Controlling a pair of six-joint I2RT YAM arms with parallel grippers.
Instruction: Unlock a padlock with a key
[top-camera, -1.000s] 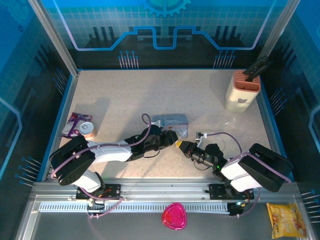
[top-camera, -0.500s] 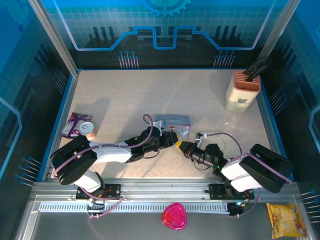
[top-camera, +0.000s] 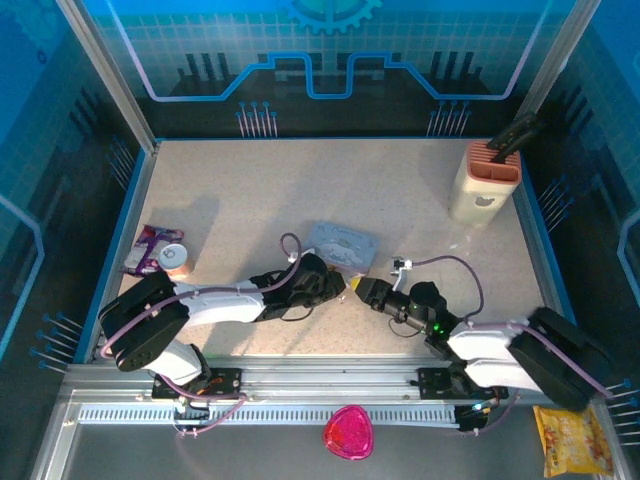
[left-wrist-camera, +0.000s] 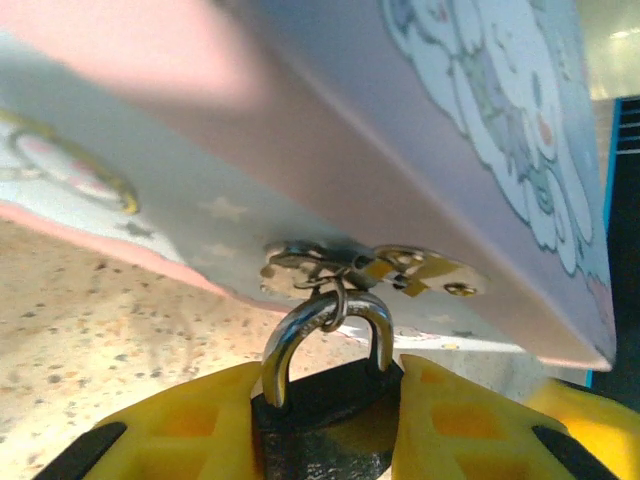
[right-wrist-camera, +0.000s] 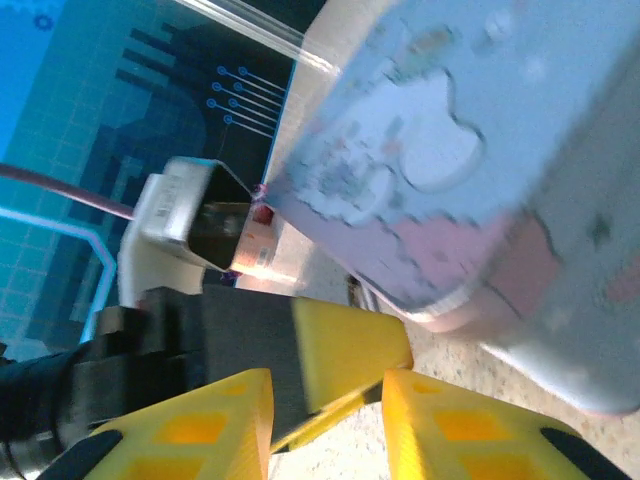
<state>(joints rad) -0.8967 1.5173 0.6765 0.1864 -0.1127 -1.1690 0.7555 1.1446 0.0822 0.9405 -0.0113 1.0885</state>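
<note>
**Padlock clamped at the tin's hasp**

Near the middle of the desk, the two arms meet tip to tip just below a pastel cartoon tin. In the left wrist view, the left fingers are pressed against either side of the dark padlock body. Its metal shackle rises from between them and loops through the hasp on the tin's side wall, so the padlock hangs right against the tin.

The right fingers stand apart, with nothing visibly gripped between them. Just beyond their gap is a yellow finger of the left arm, and the tin's printed lid is up and to the right. The right arm lies low along the near edge.

Well apart at the far right corner stands a cream holder, with a dark handle sticking out of its top.
</note>
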